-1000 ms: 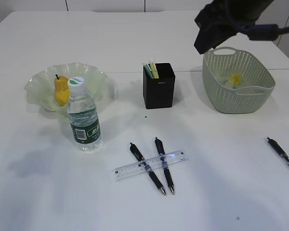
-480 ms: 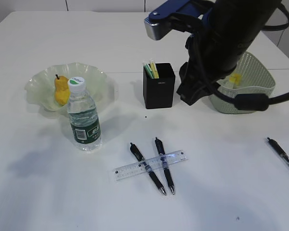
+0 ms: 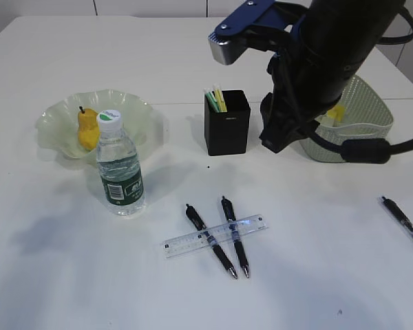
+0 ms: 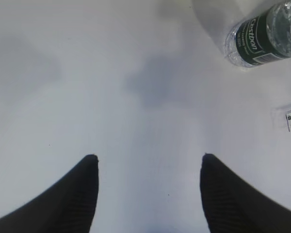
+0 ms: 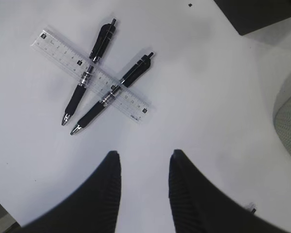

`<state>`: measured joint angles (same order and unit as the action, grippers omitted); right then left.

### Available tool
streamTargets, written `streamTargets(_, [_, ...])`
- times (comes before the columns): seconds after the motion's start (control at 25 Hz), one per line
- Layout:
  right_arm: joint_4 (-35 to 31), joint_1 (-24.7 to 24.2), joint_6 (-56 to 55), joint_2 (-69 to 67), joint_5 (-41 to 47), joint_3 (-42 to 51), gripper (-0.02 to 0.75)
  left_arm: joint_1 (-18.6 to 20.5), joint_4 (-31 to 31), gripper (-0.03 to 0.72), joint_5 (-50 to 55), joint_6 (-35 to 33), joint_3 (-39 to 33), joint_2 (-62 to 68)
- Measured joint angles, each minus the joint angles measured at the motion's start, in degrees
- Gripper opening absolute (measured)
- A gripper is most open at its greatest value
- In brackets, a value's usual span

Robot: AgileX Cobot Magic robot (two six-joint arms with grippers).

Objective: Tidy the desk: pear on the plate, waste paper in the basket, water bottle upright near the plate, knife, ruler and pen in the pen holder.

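Office-type desk (image 3: pixel 69 275), pens (image 3: pixel 210 239), ruler (image 3: pixel 186 242)

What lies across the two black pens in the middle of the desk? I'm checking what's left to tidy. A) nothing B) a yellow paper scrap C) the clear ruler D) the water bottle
C: the clear ruler lies crosswise over both black pens, as the right wrist view also shows; the water bottle stands apart, upright beside the plate.
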<state>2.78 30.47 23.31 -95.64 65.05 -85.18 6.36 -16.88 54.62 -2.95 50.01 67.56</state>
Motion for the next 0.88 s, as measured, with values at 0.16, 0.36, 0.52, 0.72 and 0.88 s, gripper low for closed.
streamTargets(0.16, [-2.42, 0.00, 7.01, 0.00, -0.14, 0.00, 0.253, 0.00, 0.00, 0.467, 0.00, 0.00, 0.00, 0.00])
streamTargets(0.36, [-10.41, 0.00, 23.56, 0.00, -1.54, 0.00, 0.253, 0.00, 0.00, 0.467, 0.00, 0.00, 0.00, 0.00])
streamTargets(0.52, [-12.95, 0.00, 31.17, -2.12, -2.29, 0.00, 0.252, 0.00, 0.00, 0.467, 0.00, 0.00, 0.00, 0.00])
streamTargets(0.72, [-13.86, 0.00, 37.70, -6.69, -4.74, 0.00, 0.252, 0.00, 0.00, 0.467, 0.00, 0.00, 0.00, 0.00])
streamTargets(0.88, [-15.52, 0.00, 43.31, -8.55, -8.85, 0.09, 0.253, 0.00, 0.08, 0.466, -0.60, 0.00, 0.00, 0.00])
